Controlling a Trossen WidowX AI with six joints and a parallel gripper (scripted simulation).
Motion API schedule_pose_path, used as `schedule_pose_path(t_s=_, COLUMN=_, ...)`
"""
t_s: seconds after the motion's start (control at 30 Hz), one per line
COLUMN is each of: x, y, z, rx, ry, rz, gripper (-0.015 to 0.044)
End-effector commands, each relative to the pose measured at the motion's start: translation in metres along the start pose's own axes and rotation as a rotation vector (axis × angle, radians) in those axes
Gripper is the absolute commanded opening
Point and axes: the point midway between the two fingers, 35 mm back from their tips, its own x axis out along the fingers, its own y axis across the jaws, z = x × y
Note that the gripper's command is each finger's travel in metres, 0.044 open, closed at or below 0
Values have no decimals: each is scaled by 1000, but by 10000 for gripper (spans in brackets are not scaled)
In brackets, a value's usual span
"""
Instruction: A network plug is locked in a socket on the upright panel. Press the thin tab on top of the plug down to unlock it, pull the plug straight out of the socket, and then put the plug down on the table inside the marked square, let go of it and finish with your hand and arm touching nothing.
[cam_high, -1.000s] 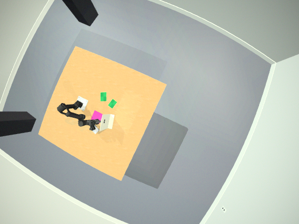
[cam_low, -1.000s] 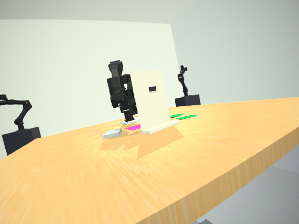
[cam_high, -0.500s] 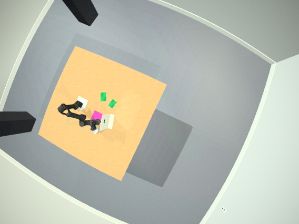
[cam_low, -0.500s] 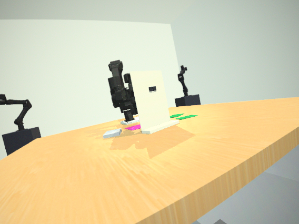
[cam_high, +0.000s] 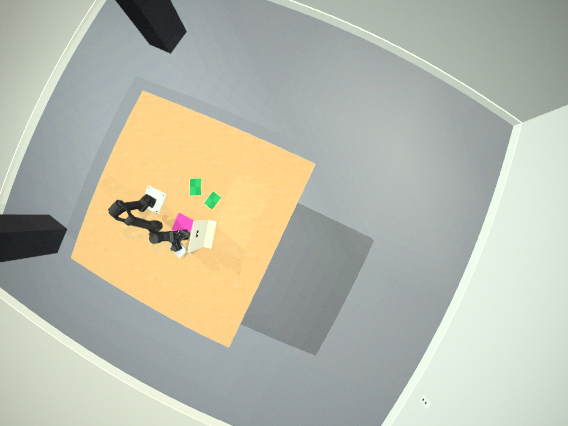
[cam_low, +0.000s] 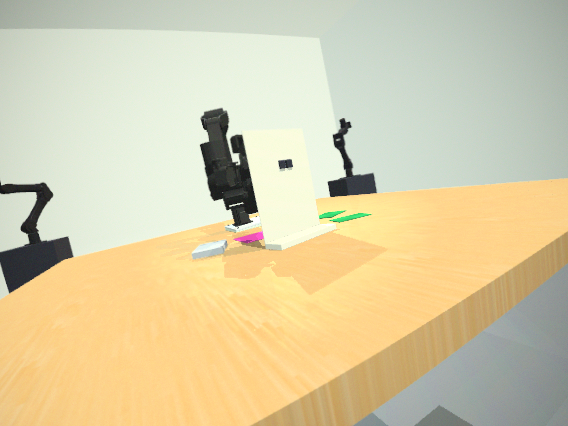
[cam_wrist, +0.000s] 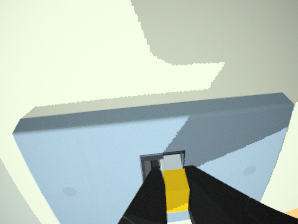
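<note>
The cream panel (cam_high: 202, 237) (cam_low: 280, 200) stands upright on the table. In the wrist view its blue-grey faceplate (cam_wrist: 95, 165) holds the socket opening (cam_wrist: 145, 163). The plug's pale front part is in the right side of that opening, and its yellow body (cam_wrist: 177, 191) points out towards the camera. My gripper (cam_wrist: 171, 177) is shut on the plug, one dark finger on each side of it. The tab is hidden or too unclear to tell. In the exterior view the panel hides the fingers. A magenta square (cam_high: 182, 222) (cam_low: 249, 238) lies flat on the table beside the panel.
A pale grey-blue block (cam_high: 179, 251) (cam_low: 209, 249) lies near the panel, below the hand in the top view. Two green patches (cam_high: 195, 187) (cam_high: 212, 200) lie farther off. The arm's white base plate (cam_high: 159, 200) is behind the magenta square.
</note>
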Motion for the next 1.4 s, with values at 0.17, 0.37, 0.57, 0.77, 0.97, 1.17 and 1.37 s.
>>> schedule_pose_path(t_s=0.17, x=-6, y=0, z=-2, rx=-4, ry=-1, rz=-1, gripper=0)
schedule_pose_path(t_s=0.37, x=-10, y=0, z=-3, rx=-4, ry=-1, rz=-1, gripper=0)
schedule_pose_path(t_s=0.57, x=-14, y=-1, z=-4, rx=-4, ry=-1, rz=-2, gripper=0)
schedule_pose_path(t_s=0.77, x=-19, y=-1, z=-5, rx=-4, ry=-1, rz=-2, gripper=0)
schedule_pose_path(t_s=0.97, x=-23, y=-1, z=-7, rx=-4, ry=-1, rz=-3, gripper=0)
schedule_pose_path(t_s=1.17, x=-27, y=-1, z=-8, rx=-3, ry=-1, rz=-3, gripper=0)
schedule_pose_path(t_s=1.37, x=-32, y=-1, z=-9, rx=-3, ry=-1, rz=-3, gripper=0)
